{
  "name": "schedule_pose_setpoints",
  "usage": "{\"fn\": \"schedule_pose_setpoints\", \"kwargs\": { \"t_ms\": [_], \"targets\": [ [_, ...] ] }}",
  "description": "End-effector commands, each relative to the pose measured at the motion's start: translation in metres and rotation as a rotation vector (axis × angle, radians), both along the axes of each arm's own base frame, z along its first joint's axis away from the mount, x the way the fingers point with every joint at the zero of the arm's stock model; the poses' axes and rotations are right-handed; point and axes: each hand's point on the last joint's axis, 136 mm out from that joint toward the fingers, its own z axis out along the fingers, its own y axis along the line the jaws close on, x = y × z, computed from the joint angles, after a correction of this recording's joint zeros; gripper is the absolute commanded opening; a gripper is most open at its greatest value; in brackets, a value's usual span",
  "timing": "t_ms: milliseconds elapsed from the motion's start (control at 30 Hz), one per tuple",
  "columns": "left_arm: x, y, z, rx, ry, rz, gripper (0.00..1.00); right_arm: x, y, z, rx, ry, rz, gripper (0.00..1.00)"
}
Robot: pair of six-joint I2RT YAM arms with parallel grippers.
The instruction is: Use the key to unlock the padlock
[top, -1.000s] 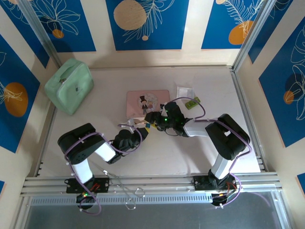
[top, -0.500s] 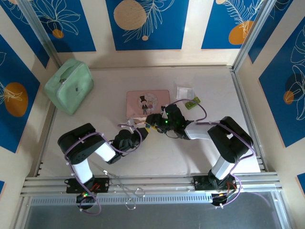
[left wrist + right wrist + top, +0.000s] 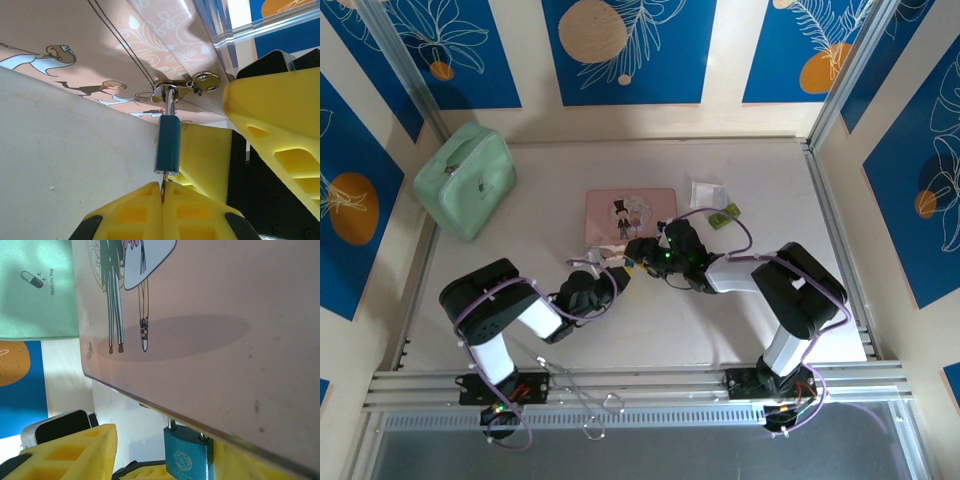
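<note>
My left end effector (image 3: 162,194): clenched on key (image 3: 162,181) under padlock (image 3: 168,144); my right end effector (image 3: 640,250): part-open, just narrowed around padlock, likely steadying.

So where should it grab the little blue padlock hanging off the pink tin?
Grip the small blue padlock across its body's flat sides, coming in sideways. Its thin silvery shackle is hooked through the clasp of the pink tin box, and the slim silvery key is at its bottom end.
</note>
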Motion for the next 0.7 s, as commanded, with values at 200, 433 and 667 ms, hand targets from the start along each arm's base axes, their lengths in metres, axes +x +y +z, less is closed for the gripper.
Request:
{"fn": "schedule_pose_setpoints", "kwargs": {
  "t_ms": [200,433,667],
  "targets": [
    [0.009,0.0,0.029,-0.067,-0.068,0.019,0.0,-0.1,-0.052,-0.11,-0.237,0.604,-0.083,0.58],
    [0.009,0.001,0.028,-0.07,-0.065,0.022,0.0,-0.104,-0.065,-0.095,-0.306,0.546,-0.133,0.59],
    [0.01,0.0,0.03,-0.094,-0.063,0.018,0.0,-0.1,-0.066,-0.092,-0.29,0.517,-0.139,0.61]
  ]
}}
